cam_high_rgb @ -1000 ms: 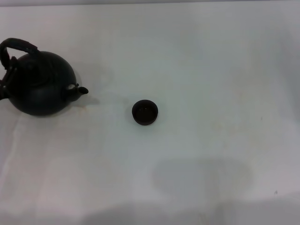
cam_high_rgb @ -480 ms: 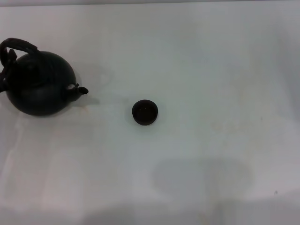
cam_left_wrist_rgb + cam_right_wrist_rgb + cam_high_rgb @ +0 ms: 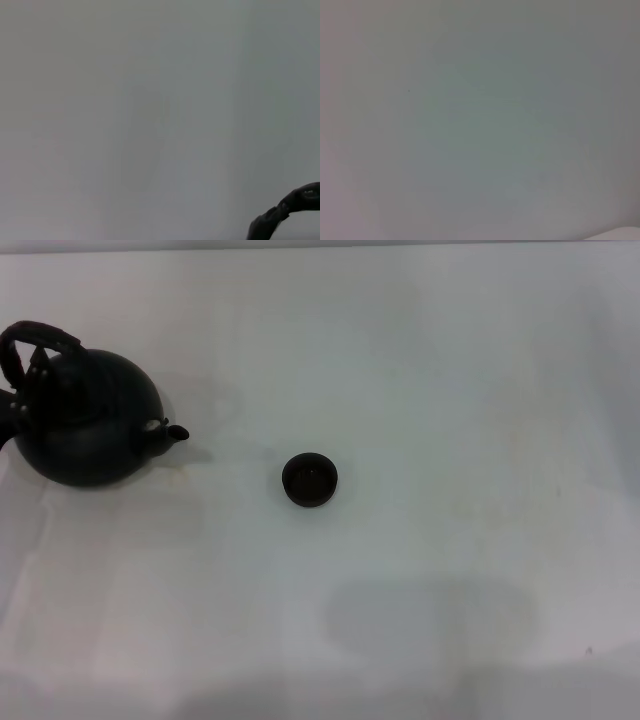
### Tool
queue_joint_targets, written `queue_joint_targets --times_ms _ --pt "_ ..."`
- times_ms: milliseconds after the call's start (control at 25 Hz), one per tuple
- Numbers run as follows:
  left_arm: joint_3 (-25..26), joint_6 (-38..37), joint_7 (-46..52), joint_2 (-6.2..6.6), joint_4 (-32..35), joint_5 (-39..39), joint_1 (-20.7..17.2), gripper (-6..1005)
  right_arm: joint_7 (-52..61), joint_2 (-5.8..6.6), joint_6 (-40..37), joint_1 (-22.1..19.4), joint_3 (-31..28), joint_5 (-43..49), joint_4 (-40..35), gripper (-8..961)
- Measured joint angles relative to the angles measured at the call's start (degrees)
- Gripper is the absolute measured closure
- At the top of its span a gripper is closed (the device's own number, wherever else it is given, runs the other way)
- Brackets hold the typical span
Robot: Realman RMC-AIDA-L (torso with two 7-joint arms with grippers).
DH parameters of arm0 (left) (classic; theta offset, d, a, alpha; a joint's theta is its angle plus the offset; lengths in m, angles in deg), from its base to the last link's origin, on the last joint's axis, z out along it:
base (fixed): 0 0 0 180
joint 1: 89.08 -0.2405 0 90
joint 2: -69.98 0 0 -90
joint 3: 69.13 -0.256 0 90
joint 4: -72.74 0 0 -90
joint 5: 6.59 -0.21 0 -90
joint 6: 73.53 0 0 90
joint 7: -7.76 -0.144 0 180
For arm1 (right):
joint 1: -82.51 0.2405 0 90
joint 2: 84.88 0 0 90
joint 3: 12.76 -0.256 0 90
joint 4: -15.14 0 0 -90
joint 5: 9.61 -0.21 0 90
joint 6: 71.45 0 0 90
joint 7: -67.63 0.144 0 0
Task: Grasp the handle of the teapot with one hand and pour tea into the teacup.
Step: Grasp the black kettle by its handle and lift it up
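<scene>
Nothing readable is showing anywhere: no text, label, brand, number or sign is appearing on the teapot (image 3: 85, 420), the teacup (image 3: 310, 480) or the pale tabletop (image 3: 450, 390).

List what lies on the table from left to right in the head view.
handle → teapot → its spout → teacup, all on the white table. Only the tip of the left gripper shows, at the left edge, in that view.
</scene>
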Motion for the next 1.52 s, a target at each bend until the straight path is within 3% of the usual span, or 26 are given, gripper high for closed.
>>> queue_joint_targets --times_ms 320,520,960,1200,1520 --pt "-0.7 -0.2 -0.2 -0.02 -0.1 -0.1 -0.2 347 0.0 0.0 -0.2 0.0 0.0 0.0 -0.1 126" --pt "-0.6 -0.2 -0.2 -0.03 -0.5 0.2 -0.4 546 0.0 0.0 -0.2 -0.1 0.0 0.0 -0.1 126" --pt "-0.9 -0.2 -0.3 0.02 -0.8 -0.1 -0.6 797 0.1 0.0 -0.1 -0.3 0.7 0.0 0.4 126" --pt "-1.1 -0.7 -0.3 0.15 -0.7 -2.8 -0.6 864 1.2 0.0 -0.1 -0.5 1.5 0.0 0.4 126" --pt "-1.3 -2.5 -0.4 0.11 -0.6 -5.7 -0.7 880 1.3 0.0 0.0 -0.5 1.6 0.0 0.5 126"
